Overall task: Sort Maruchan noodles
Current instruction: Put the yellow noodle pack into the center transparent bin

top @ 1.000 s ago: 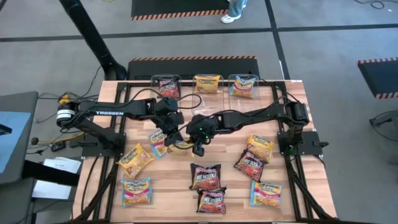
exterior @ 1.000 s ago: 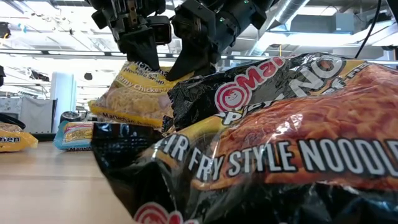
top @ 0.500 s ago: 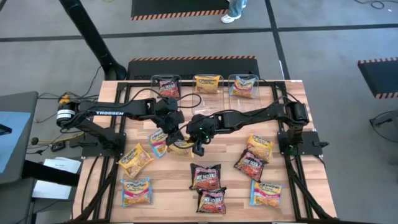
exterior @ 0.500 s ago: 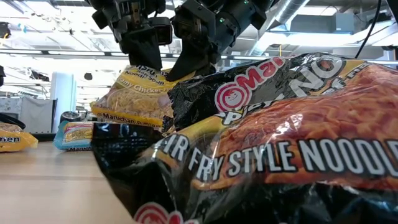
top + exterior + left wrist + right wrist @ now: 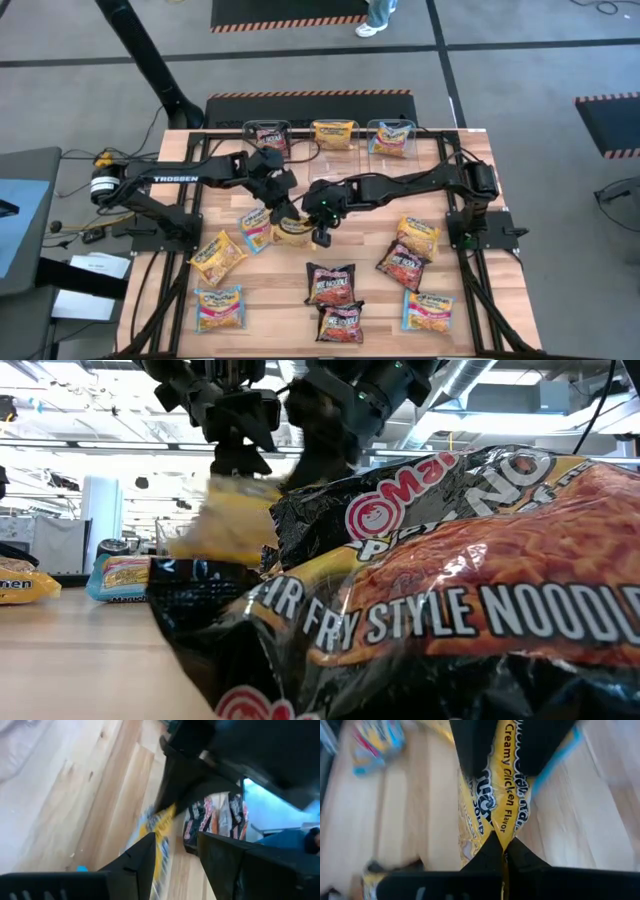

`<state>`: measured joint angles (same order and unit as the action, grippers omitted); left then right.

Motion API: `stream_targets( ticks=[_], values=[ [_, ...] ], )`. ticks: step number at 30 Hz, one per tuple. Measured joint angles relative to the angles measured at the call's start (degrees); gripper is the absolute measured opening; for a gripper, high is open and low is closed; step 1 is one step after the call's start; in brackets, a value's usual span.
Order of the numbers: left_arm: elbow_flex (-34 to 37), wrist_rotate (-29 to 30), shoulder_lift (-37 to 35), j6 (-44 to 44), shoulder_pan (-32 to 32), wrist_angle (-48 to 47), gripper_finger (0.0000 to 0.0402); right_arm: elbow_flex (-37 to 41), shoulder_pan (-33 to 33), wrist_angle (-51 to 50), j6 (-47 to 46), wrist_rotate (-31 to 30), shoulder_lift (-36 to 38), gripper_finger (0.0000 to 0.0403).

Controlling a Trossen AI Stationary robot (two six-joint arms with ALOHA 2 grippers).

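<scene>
From above, we see the right gripper (image 5: 318, 232) and left gripper (image 5: 282, 216) meeting over the middle of the wooden table (image 5: 470, 160), both at a crinkly yellow packet (image 5: 292, 234). At table height, that packet (image 5: 225, 520) hangs blurred. In the right wrist view, our fingertips (image 5: 490, 847) pinch its glossy film (image 5: 502, 815). Our left fingers are partly open.

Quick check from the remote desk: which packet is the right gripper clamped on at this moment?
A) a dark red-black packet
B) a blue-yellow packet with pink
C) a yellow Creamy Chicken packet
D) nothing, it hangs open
C: in the right wrist view the right gripper has its fingers pinched together on the yellow Creamy Chicken packet, mid-table beside the left gripper.
</scene>
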<state>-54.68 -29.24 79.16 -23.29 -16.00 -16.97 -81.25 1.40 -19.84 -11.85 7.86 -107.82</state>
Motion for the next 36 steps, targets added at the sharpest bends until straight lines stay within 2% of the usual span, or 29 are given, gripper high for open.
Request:
stream_targets(
  ticks=[4, 11, 13, 18, 28, 36],
  values=[
    [0.0, 1.1, -1.7, 0.1, -1.6, 0.5, 0.013, -0.1, 1.1, -1.3, 1.1, 1.1, 0.9, 0.0005],
    [0.0, 8.4, -7.1, 2.9, -4.6, 1.4, 0.0129, 0.1, 3.3, -6.3, 3.2, 1.2, 3.1, 0.0005],
    [0.0, 10.2, -8.6, 2.8, -5.3, 1.6, 0.0129, -0.1, 4.0, -5.0, 4.5, 1.2, 3.5, 0.0005],
    [0.0, 12.7, -11.6, 2.6, -6.6, 1.2, 0.0129, 0.0, 6.9, -6.5, 7.7, 1.2, 6.8, 0.0005],
    [0.0, 15.8, -13.8, 2.5, -7.0, 0.9, 0.0129, 0.0, 16.7, -8.2, 15.4, 1.2, 15.2, 0.0005],
    [0.0, 15.8, -13.8, 1.3, -7.0, 0.9, 0.0129, 0.0, 27.1, -9.0, 24.7, 1.1, 17.8, 0.0005]
  ],
)
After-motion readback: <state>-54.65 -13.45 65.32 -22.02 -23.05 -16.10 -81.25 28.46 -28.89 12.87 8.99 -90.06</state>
